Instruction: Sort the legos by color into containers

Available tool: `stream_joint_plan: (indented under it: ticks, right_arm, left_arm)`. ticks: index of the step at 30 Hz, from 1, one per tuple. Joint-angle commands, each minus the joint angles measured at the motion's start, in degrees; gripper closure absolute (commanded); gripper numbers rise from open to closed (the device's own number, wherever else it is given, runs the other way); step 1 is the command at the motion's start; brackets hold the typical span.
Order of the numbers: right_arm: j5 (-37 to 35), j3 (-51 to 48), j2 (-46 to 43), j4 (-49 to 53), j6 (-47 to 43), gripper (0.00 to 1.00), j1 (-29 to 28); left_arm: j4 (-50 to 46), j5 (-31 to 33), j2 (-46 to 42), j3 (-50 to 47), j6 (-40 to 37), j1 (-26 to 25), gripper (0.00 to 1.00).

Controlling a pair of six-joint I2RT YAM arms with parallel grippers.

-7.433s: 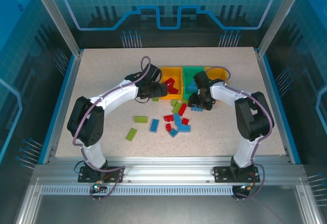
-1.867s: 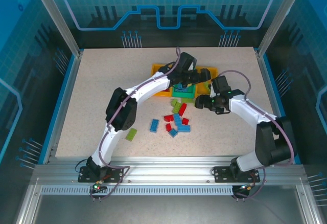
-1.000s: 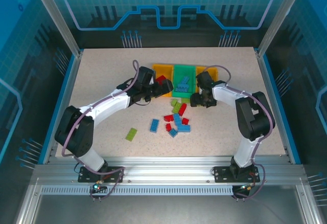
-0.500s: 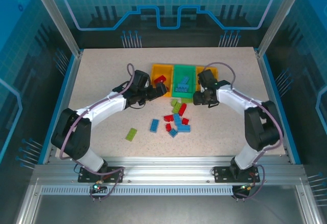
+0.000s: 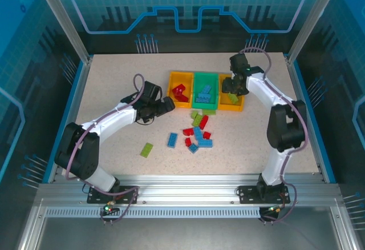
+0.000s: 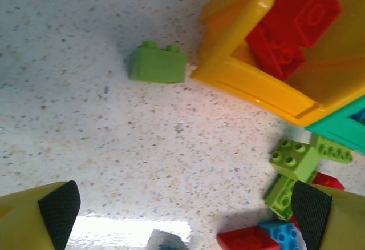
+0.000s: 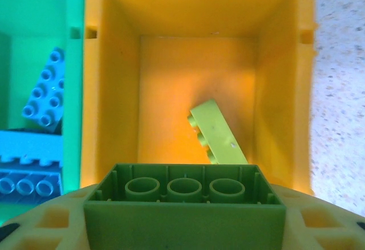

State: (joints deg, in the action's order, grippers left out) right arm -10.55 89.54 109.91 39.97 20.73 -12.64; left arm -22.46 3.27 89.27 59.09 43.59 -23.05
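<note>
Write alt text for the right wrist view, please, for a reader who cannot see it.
The right gripper holds a lime green studded plastic brick, underside towards the camera, above an open orange-yellow rectangular plastic bin. A second lime green brick lies tilted inside that bin; the green plastic bin beside it holds blue plastic bricks.

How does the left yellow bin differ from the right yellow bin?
The left yellow bin holds red bricks; the right yellow bin holds one lime green brick. The right hand holds a second green brick above the right bin; no hand is over the left bin. Both flank the green bin.
</note>
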Motion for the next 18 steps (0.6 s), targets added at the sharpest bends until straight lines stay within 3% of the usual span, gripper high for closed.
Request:
stream_joint_plan:
  ticks: [1, 5, 9, 18]
  right_arm:
    - [-0.88, 4.41, 4.54, 6.20, 0.53, 0.50, 0.81]
    - [-0.06, 6.15, 7.02, 6.62, 1.30, 0.46, 1.48]
    - [0.48, 6.29, 7.68, 6.88, 1.33, 0.31, 1.56]
    - [2.34, 1.82, 1.72, 4.75, 1.86, 0.16, 1.52]
  left_arm:
    - [-3.75, 1.57, 1.16, 0.01, -0.79, 1.44, 0.01]
    - [-4.50, 1.31, 2.52, 0.49, -0.97, 2.67, 0.01]
    - [-3.55, 0.54, 4.89, 1.54, -2.94, 3.60, 0.01]
    - [-5.94, 0.53, 12.24, 7.94, -9.29, 3.71, 0.01]
